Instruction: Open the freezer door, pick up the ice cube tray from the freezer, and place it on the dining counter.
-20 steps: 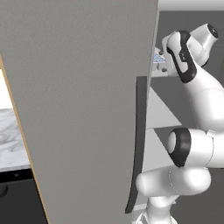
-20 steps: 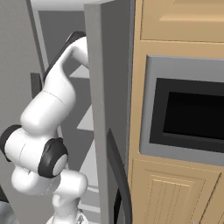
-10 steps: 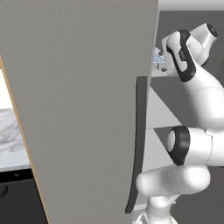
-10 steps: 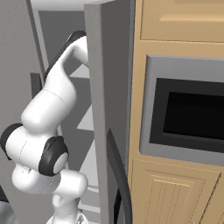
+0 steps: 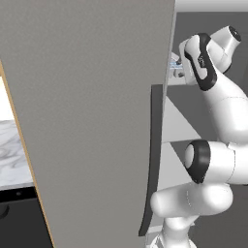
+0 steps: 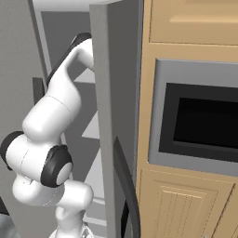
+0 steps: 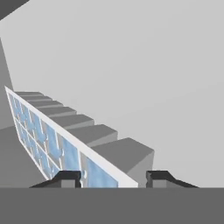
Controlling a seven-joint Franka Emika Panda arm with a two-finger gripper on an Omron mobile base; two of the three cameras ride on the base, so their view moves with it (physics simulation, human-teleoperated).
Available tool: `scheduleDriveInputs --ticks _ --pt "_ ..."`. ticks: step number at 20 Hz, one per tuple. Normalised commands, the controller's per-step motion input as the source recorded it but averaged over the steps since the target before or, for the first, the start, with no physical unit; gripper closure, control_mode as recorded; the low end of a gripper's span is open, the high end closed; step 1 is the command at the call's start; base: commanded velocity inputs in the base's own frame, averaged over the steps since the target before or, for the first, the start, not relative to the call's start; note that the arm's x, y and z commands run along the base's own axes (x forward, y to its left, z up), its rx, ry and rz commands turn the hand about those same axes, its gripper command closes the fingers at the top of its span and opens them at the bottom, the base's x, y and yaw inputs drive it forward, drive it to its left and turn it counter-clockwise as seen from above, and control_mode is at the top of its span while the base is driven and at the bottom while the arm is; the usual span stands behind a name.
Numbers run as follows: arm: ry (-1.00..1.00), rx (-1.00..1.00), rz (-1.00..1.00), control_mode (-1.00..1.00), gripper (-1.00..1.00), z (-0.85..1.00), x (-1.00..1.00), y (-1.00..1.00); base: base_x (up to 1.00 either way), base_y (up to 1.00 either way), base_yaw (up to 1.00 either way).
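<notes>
Between the pincer [image 7: 113, 178] tips sits the ice cube tray [image 7: 52, 142] rim, straddled but, I'd say, not clamped yet; squeeze fully, then lift level off the shelf [image 7: 144, 83].

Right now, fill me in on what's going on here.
The white robot arm is reaching into the open freezer, past the swung-out freezer door. In the hand view, its end effector straddles the rim of the ice cube tray on a shelf, one fingertip on each side. The tray is not lifted yet.
</notes>
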Motion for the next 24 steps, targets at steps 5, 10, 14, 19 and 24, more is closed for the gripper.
scheduleDriveInputs --ticks 5,10,14,19,24 --pt "-0.05 0.00 0.00 -1.00 1.00 0.01 -0.02 0.00 0.00 0.00 0.00" --pt "-0.07 0.00 -0.01 -1.00 1.00 0.17 -0.04 0.00 0.00 0.00 0.00" --pt "-0.08 0.00 -0.03 -1.00 1.00 0.09 0.00 0.00 0.00 0.00 0.00" --pt "-0.08 0.00 -0.04 -1.00 1.00 0.09 0.00 0.00 0.00 0.00 0.00" --pt "-0.10 0.00 -0.03 -1.00 1.00 0.10 0.00 0.00 0.00 0.00 0.00"
